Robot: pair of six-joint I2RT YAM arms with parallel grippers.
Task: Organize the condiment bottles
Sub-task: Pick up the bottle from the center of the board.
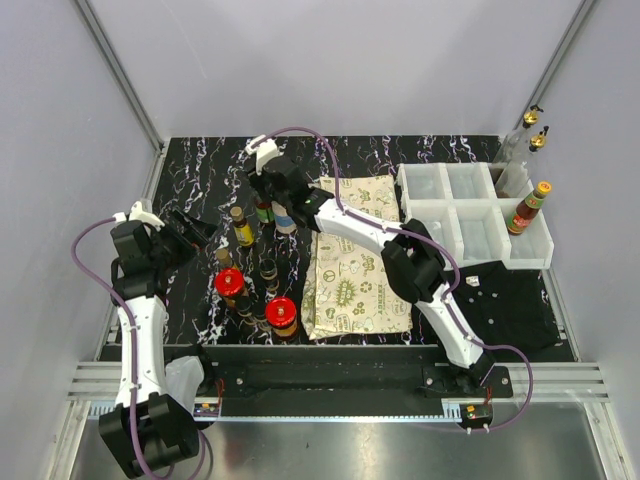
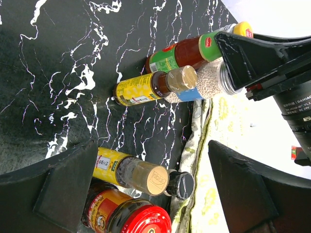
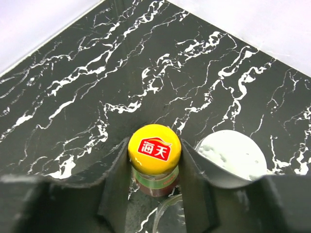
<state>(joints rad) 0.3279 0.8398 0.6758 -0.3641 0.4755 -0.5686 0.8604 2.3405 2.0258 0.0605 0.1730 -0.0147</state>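
Top view: right gripper is reaching across to the left-side cluster of condiment bottles, far end; left gripper is hanging beside them. Target is hiding under the wrist

Left wrist: fingers are standing wide apart, holding nothing, gold-capped bottle ahead

Right wrist: yellow-capped bottle is standing upright, axis vertical, betw. fingers that are prob. clamping its neck; base cut off, white-lidded jar crowding just right

Black marble tabletop, pale grey walls.
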